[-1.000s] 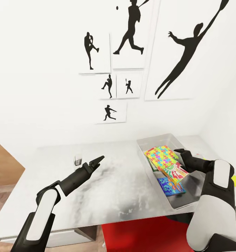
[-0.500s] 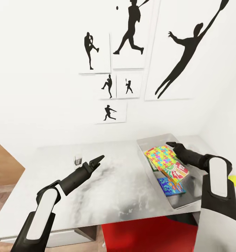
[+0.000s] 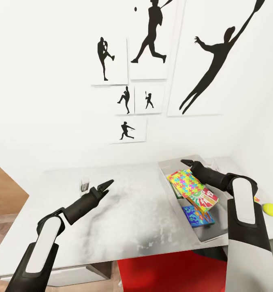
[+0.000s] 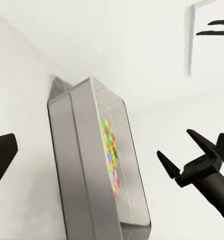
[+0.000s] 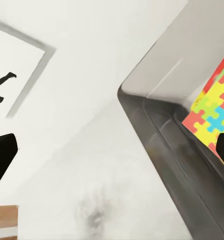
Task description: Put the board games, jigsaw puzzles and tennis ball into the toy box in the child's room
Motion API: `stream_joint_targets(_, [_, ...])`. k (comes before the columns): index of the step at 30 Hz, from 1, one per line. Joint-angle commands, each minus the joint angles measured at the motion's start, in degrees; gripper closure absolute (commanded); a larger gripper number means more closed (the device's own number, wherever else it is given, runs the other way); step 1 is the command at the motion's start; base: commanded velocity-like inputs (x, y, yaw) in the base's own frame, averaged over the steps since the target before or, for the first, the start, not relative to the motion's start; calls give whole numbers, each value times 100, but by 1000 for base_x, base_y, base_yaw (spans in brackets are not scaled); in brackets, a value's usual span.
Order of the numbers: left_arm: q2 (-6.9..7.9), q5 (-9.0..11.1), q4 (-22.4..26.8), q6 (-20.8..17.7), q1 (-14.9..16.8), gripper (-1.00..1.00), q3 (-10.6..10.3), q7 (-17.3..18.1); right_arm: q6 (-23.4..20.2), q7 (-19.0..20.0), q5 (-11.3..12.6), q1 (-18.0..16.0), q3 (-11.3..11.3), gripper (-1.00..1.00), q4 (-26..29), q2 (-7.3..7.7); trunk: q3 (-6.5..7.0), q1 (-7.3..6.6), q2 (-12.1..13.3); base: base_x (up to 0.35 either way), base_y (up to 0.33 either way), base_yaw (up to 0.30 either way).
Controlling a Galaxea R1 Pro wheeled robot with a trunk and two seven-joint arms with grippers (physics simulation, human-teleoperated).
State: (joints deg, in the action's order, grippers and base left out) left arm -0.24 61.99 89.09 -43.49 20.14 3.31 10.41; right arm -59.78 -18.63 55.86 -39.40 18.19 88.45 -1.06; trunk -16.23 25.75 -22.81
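Arms reach forward over the pale grey table [image 3: 124, 219] in the head view: the left arm rises from the lower left of the frame, elbow bent, and its left gripper [image 3: 106, 185] hovers above the tabletop left of centre, fingers slightly apart and holding nothing. The right arm climbs the right edge of the frame, then bends inward so that the right gripper [image 3: 189, 163] hangs over the far end of the toy box [image 3: 209, 235], its fingers spread and empty. Inside the toy box at centre right, a jigsaw puzzle [image 3: 186, 181] lies on top, a yellow-green board game [image 3: 203, 198] leans beneath it and a light blue board game [image 3: 198, 215] sits nearer the camera. The tennis ball [image 3: 271, 209] rests on the table at the right edge, outside the box. Black sports silhouette pictures [image 3: 152, 61] hang on the white wall across the upper half. In the left wrist view the toy box [image 4: 87, 165] stands in the middle with the puzzle [image 4: 110, 145] showing inside, and the right gripper [image 4: 189, 157] is at centre right, fingers apart. In the right wrist view the toy box [image 5: 161, 130] fills the right side, its corner at the centre, with the jigsaw puzzle [image 5: 214, 112] at the right edge.
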Motion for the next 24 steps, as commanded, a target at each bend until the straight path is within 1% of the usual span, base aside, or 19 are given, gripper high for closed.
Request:
stream_joint_targets(1, [-3, 1, 1, -36, 5, -100, 11, -17, -22, -24, 59, -7, 11, -100, 4, -5, -10, 3, -11, 0, 0, 0])
stream_joint_targets(3, [-3, 1, 1, -36, 5, -100, 11, -58, -22, 8, 59, -7, 11, -100, 4, -5, -10, 3, -11, 0, 0, 0])
stream_joint_targets(24, [-3, 1, 1, -36, 5, -100, 11, -58, -22, 8, 59, -7, 11, -100, 4, -5, -10, 3, -11, 0, 0, 0])
